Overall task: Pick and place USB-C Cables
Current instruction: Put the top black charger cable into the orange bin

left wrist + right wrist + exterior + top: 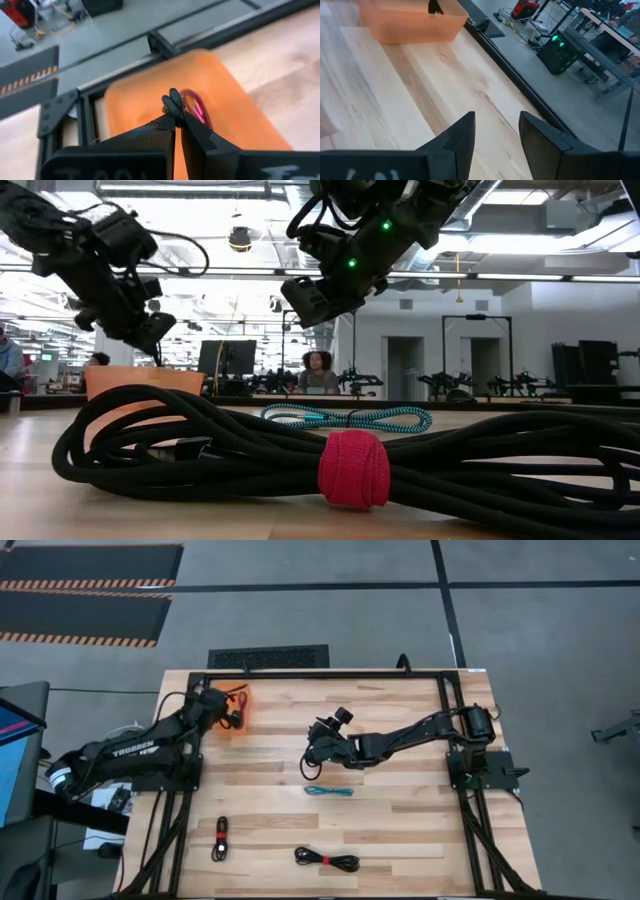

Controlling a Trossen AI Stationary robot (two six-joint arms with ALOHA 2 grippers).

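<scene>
The left gripper (178, 119) pinches a black cable (173, 104) above the orange bin (235, 110). The right gripper (496, 131) hangs parted and empty over the table (400, 840).

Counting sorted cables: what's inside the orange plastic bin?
In the orange plastic bin, a coiled magenta cable shows. The shut left gripper holds a black cable above it, hiding part of the floor.

In the left wrist view, the left gripper (178, 116) covers part of the orange bin (225, 95), and the magenta cable (197, 107) inside shows only as a blurred loop beside a black one. In the low view, the black cable with red tie (352, 468) blocks the bin's base, and its coil runs off the picture's edge.
</scene>
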